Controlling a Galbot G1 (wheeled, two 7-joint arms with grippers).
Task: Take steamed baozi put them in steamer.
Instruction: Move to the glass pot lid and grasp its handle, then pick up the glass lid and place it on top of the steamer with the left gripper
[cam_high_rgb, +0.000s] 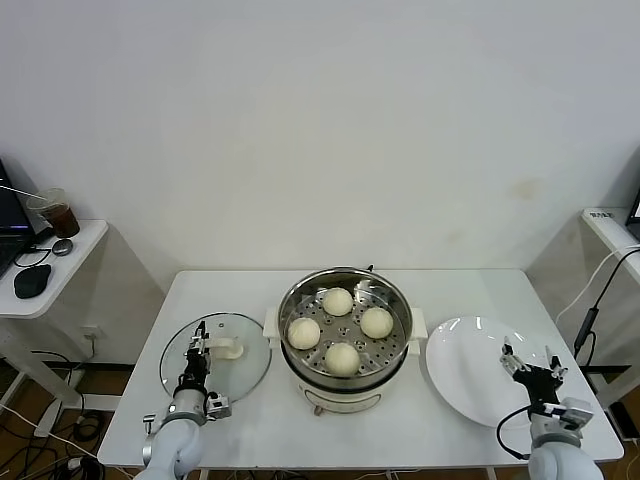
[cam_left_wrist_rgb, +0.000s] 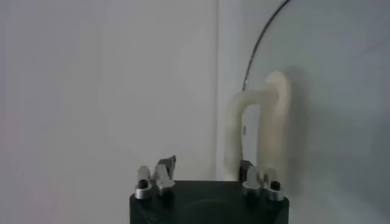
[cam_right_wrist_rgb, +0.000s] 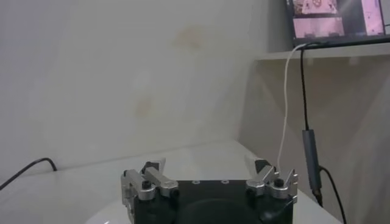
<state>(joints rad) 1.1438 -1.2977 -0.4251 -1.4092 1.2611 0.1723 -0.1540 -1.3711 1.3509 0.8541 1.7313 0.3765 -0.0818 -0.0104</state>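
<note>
Four smooth domed baozi (cam_high_rgb: 339, 329) sat in the shiny perforated steamer (cam_high_rgb: 345, 300); left gripper (cam_high_rgb: 201, 346) stood part-open over the glass lid (cam_high_rgb: 214, 359), right gripper (cam_high_rgb: 531, 363) wide open, empty.

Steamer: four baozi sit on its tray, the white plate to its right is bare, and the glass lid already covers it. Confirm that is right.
Not quite. The head view shows the glass lid lying flat on the table left of the steamer, not covering it; the left gripper is over its handle. The rest holds: four baozi sit on the tray, and the white plate to the right is bare.
</note>
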